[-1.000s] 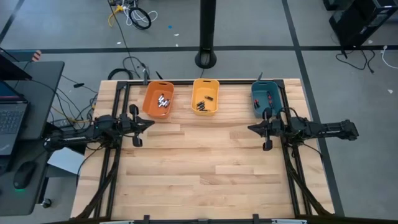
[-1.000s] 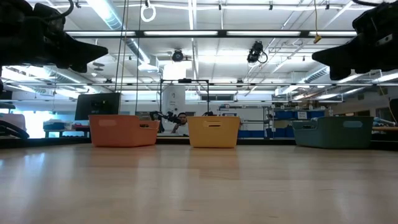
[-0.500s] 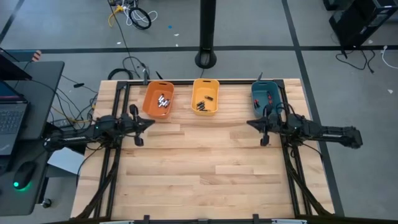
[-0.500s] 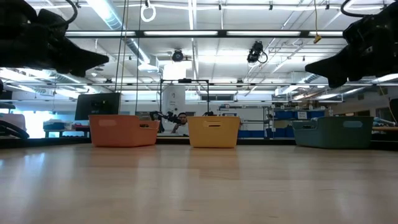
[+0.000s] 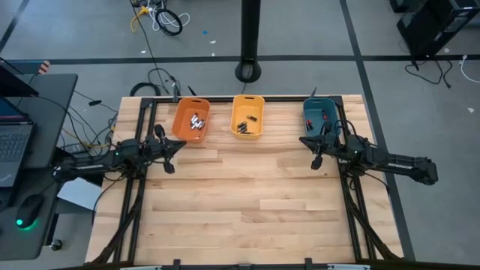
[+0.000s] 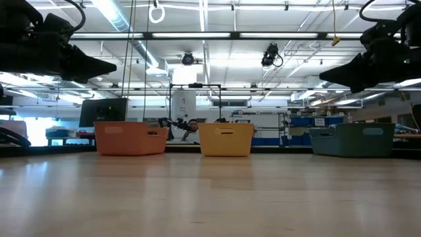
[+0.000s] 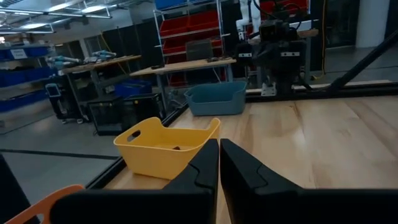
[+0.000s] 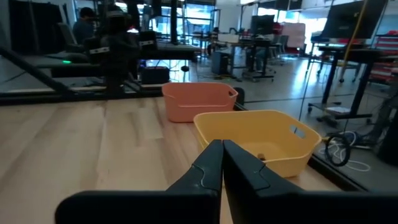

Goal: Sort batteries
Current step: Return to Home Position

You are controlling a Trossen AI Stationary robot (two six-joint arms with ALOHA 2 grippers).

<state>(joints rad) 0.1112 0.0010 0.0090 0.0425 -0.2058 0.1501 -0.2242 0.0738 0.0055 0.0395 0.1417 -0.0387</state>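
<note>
Three bins stand in a row along the table's far edge: orange [image 5: 190, 121], yellow [image 5: 247, 116] and teal [image 5: 321, 118]. Small batteries lie inside the orange bin [image 5: 197, 122] and the yellow bin [image 5: 243, 125]; some small items also show in the teal bin [image 5: 324, 116]. My left gripper [image 5: 182, 145] hovers level above the table, just near of the orange bin, pointing right, shut and empty. My right gripper [image 5: 301, 140] hovers level beside the teal bin's near left corner, pointing left, shut and empty. No battery shows on the tabletop.
Bare wood [image 5: 247, 195] spreads between and in front of the two grippers. Black frame rails [image 5: 139, 187] run along the table's left and right sides. A side desk with a laptop [image 5: 15, 146] and a mouse stands off the left edge.
My right gripper has swung toward the table's far edge, nearer the teal bin, staying level and shut. My left gripper has stayed in place and turned slightly. The bins and batteries have not moved.
</note>
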